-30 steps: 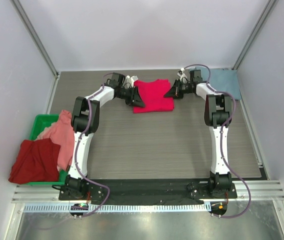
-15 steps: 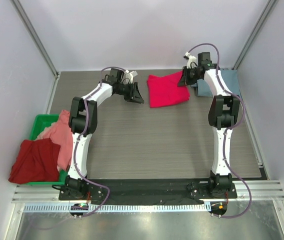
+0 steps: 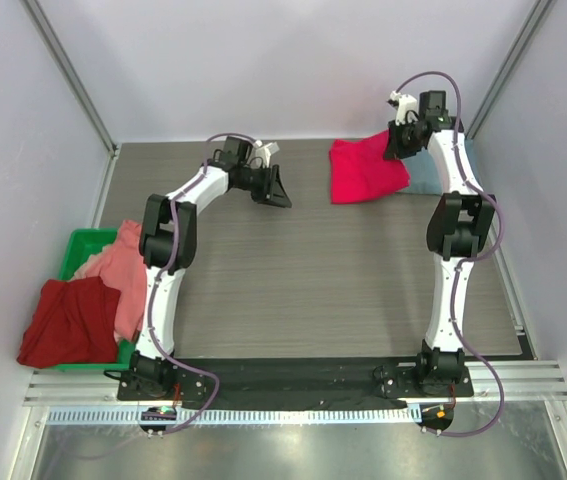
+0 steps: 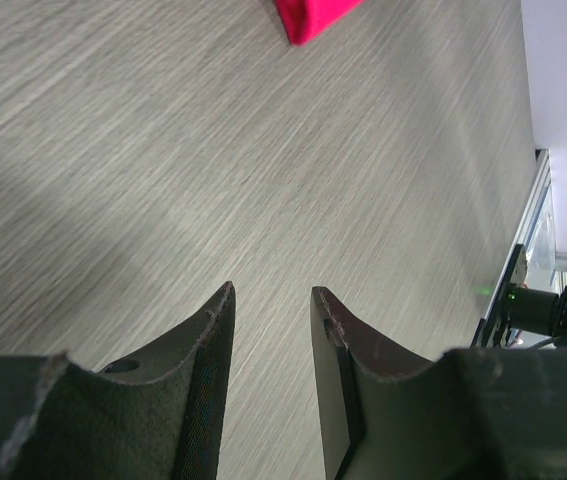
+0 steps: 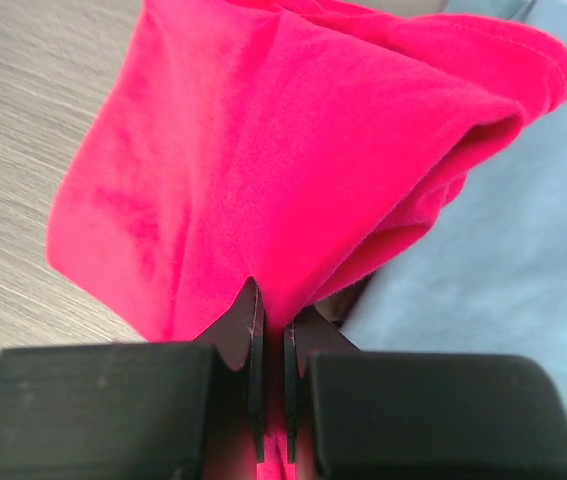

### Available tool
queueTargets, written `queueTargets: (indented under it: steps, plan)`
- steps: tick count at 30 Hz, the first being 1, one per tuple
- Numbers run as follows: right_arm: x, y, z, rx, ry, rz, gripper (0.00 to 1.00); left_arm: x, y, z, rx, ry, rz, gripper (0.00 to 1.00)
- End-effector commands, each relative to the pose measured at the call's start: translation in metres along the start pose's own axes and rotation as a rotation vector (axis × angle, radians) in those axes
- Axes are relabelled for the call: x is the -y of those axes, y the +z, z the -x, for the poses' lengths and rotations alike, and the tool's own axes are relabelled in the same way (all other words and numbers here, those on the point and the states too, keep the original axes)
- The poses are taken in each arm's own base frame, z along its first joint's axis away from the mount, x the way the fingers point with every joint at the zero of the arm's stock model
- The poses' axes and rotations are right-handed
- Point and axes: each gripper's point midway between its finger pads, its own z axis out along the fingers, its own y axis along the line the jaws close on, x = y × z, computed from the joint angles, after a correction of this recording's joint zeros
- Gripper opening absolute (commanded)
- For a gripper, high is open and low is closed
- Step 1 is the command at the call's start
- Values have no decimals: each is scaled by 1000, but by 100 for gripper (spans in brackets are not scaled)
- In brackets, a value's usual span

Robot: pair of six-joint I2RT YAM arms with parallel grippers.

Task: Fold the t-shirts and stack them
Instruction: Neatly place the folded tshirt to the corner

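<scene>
The right hand (image 3: 400, 140) is at the far right corner of the surface (image 3: 303, 280), its two fingers pinched nearly together on a fold of the crimson-pink t-shirt (image 3: 363, 172). The right wrist view shows the same hand (image 5: 273, 330) with that cloth squeezed in the thin slit between the fingers. The bundled crimson-pink t-shirt (image 5: 263, 160) hangs from this grip, its lower part resting on the surface and its right side lapping over the blue-grey t-shirt (image 3: 428, 175). The blue-grey t-shirt (image 5: 483, 280) lies flat in the far right corner. The left hand (image 3: 275, 190) is near the far edge, left of centre. In its wrist view the left hand (image 4: 271, 290) is partly open, with a clear gap between the fingers and only bare wood grain beneath. At the surface's left edge, towards the near corner, the salmon pink t-shirt (image 3: 123, 275) and the dark red t-shirt (image 3: 68, 320) are heaped over the green bin (image 3: 88, 243), spilling past its rim.
</scene>
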Motion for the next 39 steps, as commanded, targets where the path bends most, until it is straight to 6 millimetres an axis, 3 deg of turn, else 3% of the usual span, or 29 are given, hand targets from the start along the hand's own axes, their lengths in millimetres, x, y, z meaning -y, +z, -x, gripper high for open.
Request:
queueTargets:
  steps: [1, 12, 21, 31, 39]
  plan:
    - [-9, -80, 87, 217, -151, -92, 1, 34, -12, 22, 40, 81, -34, 38]
    - [-2, -127, 99, 248, -208, -164, 1, 41, -6, 20, 34, 92, -43, 38]
    - [34, -146, 104, 280, -199, -227, 1, 47, -3, 17, 25, 105, -45, 38]
    - [95, -131, 84, 267, -121, -286, 1, 52, 2, 11, 4, 133, -32, 39]
    - [153, -81, 43, 203, -46, -353, 1, 54, 4, 5, -16, 159, -14, 39]
